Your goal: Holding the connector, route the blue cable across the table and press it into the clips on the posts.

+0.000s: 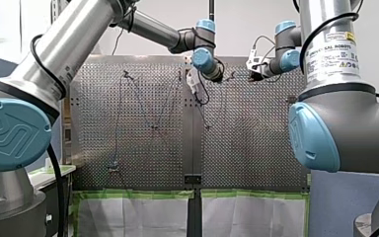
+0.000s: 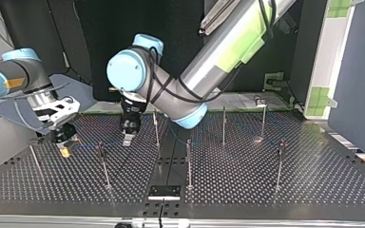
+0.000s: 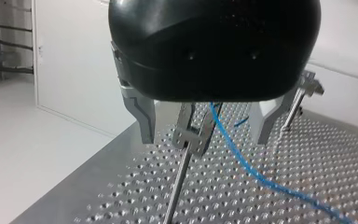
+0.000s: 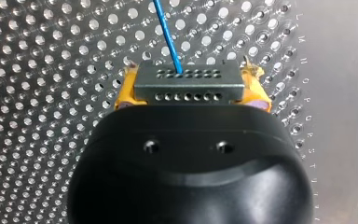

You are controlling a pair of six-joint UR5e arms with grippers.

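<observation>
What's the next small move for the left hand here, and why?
Probably nudge my left hand so it presses the blue cable into the clip on the post. That hand is open, straddling the clip, and the cable runs just beside it, seemingly not seated. My right hand is shut on the connector, holding the end.

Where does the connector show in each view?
Right wrist view: connector clamped between my right gripper's yellow pads.
Top view: at that gripper's tip, far left, too small to make out.
Front view: at that gripper, right of centre, not discernible.
Left wrist view: not in it.
Shared landmark: the blue cable, in both wrist views.
</observation>
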